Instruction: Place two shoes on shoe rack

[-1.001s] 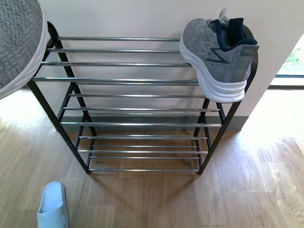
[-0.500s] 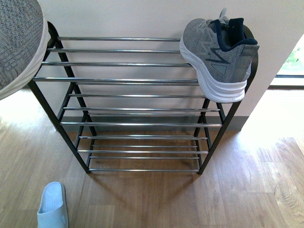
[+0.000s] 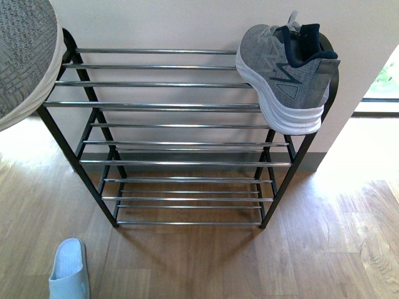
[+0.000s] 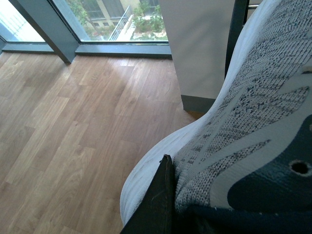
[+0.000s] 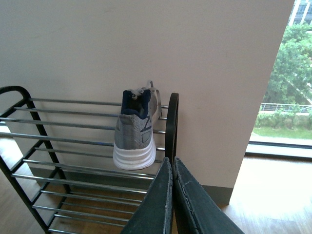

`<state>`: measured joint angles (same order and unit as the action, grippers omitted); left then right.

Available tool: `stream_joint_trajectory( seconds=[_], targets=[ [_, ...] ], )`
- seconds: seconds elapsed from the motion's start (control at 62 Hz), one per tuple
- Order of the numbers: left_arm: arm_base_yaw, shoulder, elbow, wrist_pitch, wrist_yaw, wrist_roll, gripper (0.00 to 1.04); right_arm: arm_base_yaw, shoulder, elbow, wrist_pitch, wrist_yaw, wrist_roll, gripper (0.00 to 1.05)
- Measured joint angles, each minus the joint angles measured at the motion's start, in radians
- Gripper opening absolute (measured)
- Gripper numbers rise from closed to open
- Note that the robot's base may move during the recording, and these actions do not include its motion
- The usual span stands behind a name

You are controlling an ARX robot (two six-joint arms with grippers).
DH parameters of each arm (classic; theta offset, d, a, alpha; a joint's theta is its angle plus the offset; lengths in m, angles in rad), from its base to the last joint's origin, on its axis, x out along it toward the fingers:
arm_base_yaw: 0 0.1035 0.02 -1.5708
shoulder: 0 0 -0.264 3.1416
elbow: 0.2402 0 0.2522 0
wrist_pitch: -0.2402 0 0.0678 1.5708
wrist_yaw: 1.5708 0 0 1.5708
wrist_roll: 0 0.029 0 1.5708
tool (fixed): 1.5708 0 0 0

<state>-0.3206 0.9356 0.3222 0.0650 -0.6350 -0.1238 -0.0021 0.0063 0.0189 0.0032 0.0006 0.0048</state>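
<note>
Shoe rack: the shoe rack (image 3: 174, 104) stands on the wood floor (image 3: 199, 261) with its back against the pale wall (image 3: 156, 25). It has a black frame and tiers of chrome rods.

Sneaker on the rack: the placed sneaker (image 3: 283, 68) is grey knit with a navy collar and a thick white sole. It sits on the rack's top tier at the right end, beside the right frame arch. Its toe points toward the wall and its heel overhangs the front rod.

Second sneaker: the held sneaker (image 3: 25, 56) is up in the air above and in front of the rack's top left corner. It is close to the front camera and not resting on any rod.

Left fingers: only one of the left fingers (image 4: 158, 204) shows, a dark one pressed against the knit side of the held sneaker. They are clamped on that shoe.

Right fingers: the right fingers (image 5: 156, 204) are pressed together with nothing between them. They are in front of the rack's right end, apart from the placed sneaker.

Slide: one pale blue slide (image 3: 68, 268) lies on the floor in front of the rack's left leg, well apart from it.
</note>
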Motion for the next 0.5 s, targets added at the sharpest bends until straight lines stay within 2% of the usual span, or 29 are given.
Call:
stream_joint_trajectory(
  seconds=[0.226,0.355,0.436,0.5],
  targets=[
    [0.0,0.0,0.0,0.0,0.0,0.0,0.02,0.0,0.0,0.0,0.0,0.0,0.0,0.02],
    [0.0,0.0,0.0,0.0,0.001,0.0,0.02,0.0,0.0,0.0,0.0,0.0,-0.002,0.24],
    [0.006,-0.005,-0.027,0.108,0.117,-0.027,0.02,0.0,0.0,0.0,0.0,0.0,-0.002,0.4],
    [-0.006,0.002,-0.012,0.107,0.17,-0.075,0.02,0.0,0.0,0.0,0.0,-0.001,-0.002,0.52]
  ],
)
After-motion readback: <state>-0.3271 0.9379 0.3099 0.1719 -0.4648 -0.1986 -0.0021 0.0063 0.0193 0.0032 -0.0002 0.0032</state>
